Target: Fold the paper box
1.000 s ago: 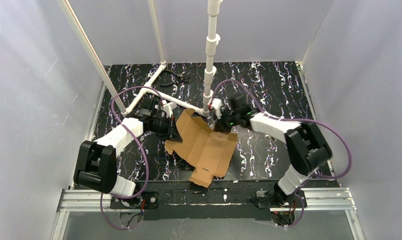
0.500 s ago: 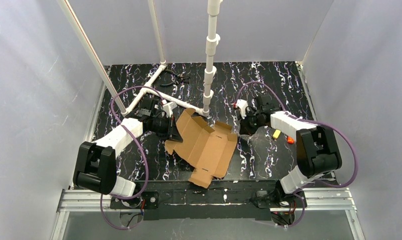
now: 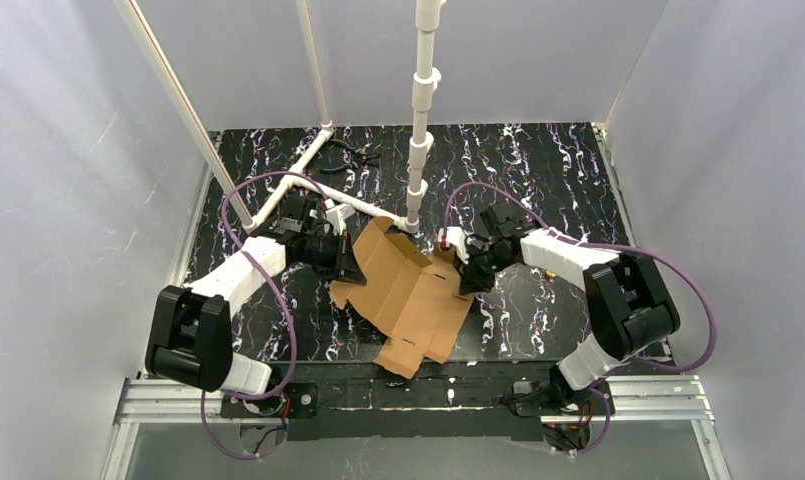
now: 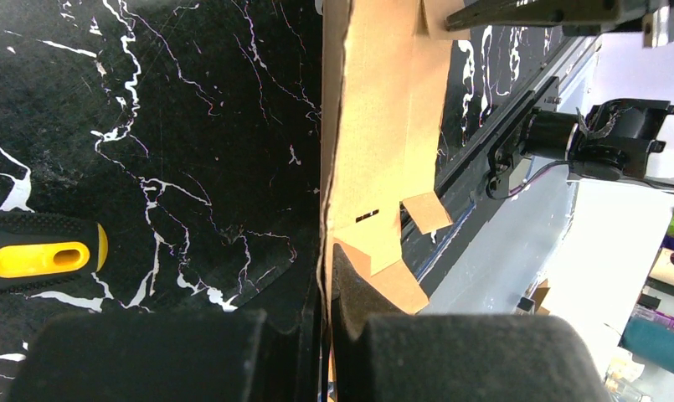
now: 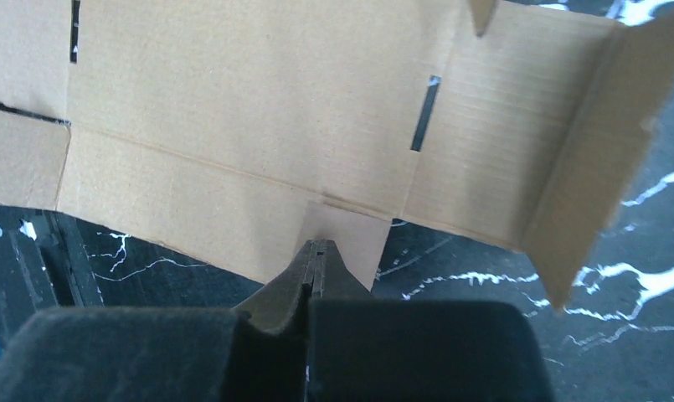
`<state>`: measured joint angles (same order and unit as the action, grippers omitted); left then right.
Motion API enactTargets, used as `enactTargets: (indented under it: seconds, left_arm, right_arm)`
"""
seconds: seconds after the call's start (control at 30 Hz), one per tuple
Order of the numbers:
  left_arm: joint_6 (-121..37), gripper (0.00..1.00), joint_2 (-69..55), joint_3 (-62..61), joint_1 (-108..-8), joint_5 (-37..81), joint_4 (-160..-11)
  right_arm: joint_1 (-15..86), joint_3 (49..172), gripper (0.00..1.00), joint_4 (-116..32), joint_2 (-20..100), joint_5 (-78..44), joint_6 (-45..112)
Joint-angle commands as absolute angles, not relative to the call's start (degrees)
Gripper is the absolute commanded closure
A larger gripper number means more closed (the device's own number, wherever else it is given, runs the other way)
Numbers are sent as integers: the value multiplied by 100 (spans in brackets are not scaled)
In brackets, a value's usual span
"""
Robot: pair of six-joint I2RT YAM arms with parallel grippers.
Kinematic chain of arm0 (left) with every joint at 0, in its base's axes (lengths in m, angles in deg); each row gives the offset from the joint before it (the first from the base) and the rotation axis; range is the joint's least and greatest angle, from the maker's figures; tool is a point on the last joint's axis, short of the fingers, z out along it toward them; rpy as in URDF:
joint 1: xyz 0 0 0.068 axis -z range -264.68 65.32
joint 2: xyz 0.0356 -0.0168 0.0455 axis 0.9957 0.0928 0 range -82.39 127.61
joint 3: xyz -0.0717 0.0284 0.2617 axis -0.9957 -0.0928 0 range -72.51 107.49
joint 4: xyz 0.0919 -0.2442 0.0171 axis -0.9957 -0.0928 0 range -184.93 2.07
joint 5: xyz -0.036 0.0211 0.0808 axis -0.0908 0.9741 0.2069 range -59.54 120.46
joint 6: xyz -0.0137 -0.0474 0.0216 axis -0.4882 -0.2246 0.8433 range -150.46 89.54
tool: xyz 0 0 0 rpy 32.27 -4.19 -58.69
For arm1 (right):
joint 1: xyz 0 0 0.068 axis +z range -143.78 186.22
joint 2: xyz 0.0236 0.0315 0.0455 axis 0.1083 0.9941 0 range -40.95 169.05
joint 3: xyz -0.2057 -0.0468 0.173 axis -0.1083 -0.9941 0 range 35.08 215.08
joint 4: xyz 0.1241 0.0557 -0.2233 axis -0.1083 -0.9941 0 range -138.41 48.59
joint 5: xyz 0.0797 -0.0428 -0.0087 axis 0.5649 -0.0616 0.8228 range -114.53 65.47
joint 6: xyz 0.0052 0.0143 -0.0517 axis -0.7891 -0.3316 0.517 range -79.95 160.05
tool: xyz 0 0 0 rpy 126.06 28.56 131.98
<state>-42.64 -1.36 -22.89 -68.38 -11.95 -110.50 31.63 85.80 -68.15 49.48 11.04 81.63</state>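
Paper box (image 3: 413, 295): mostly flat cardboard sheet mid-table (image 3: 538, 170), one corner almost at the near edge, far-end flaps partly raised. Left gripper (image 3: 348, 260) clamped on the sheet's left edge, cardboard sandwiched between the pads. Right gripper (image 5: 316, 249) fully closed, holding nothing, tips against a small tab (image 5: 343, 230) on the sheet's right edge.

Lab robot cell: white walls (image 3: 68, 150), PVC frame (image 3: 421, 110).
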Motion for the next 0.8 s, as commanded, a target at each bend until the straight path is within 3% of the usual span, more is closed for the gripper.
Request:
enactTargets:
  seconds: [0.0, 0.33, 0.63, 0.7, 0.77]
  left_arm:
    - [-4206, 100, -391, -2180, -6862, -1203, -11131]
    - [-4208, 100, -380, -2184, -6868, -1273, -11114]
    - [-4212, 100, -442, -2211, -6873, -1454, -11014]
    - [-4206, 100, -430, -2218, -6869, -1490, -10996]
    - [-4219, 100, -423, -2223, -6868, -1534, -10970]
  right_arm:
    - [3353, 8763, 99, -7334, 5138, 745, 8587]
    - [3498, 8947, 99, -7321, 5595, -17, 8347]
    - [2556, 9803, 99, -9485, 5026, 2579, 10033]
    - [2238, 9812, 94, -9484, 4906, 2880, 9969]
    - [2007, 9655, 78, -8610, 4765, 2763, 9107]
